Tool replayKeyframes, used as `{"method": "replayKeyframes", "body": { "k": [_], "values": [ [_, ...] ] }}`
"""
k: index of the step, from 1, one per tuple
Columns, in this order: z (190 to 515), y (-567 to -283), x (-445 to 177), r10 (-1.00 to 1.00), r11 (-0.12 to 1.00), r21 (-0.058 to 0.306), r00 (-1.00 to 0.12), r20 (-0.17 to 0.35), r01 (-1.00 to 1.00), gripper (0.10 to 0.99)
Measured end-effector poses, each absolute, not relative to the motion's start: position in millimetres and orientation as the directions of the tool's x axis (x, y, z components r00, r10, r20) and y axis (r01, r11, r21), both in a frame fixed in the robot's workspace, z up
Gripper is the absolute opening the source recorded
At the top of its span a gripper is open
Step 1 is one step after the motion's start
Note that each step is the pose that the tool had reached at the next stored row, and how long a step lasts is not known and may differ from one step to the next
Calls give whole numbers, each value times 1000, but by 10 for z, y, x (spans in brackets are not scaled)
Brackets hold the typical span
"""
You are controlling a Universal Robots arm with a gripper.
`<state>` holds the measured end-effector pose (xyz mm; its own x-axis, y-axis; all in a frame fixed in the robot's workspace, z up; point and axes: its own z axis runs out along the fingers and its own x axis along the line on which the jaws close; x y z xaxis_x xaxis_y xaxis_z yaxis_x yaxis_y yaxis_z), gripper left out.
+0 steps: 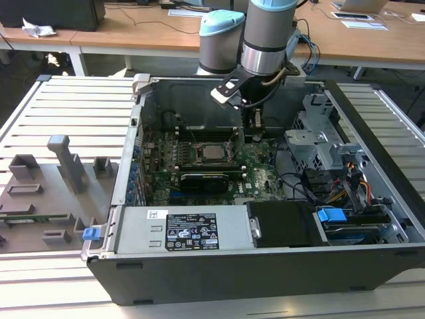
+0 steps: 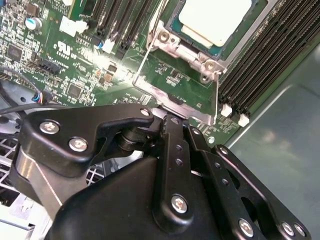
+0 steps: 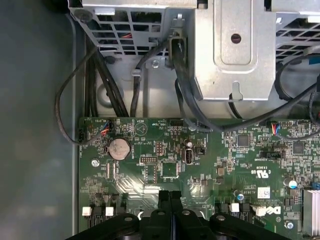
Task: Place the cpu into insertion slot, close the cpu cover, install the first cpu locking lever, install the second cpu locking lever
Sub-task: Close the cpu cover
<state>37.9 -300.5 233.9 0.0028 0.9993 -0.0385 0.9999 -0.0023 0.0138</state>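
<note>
The black, jointed claw [image 3: 170, 196] has its fingers pressed flat together over the green board. The pale, silvery square cpu [image 2: 215, 17] lies in the insertion slot [image 2: 176, 26], with the thin metal cpu cover [image 2: 185, 50] open beside it.

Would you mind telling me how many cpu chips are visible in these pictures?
1. The cpu sits in the insertion slot on the motherboard, seen in the exterior and second wrist views. Others could lie hidden.
</note>
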Motion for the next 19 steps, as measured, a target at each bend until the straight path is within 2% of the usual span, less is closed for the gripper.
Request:
{"method": "replayKeyframes", "body": {
  "k": [19],
  "values": [
    [2337, -3005, 207, 999, -2, 14, 3, -38, 1000, 106]
  ]
}}
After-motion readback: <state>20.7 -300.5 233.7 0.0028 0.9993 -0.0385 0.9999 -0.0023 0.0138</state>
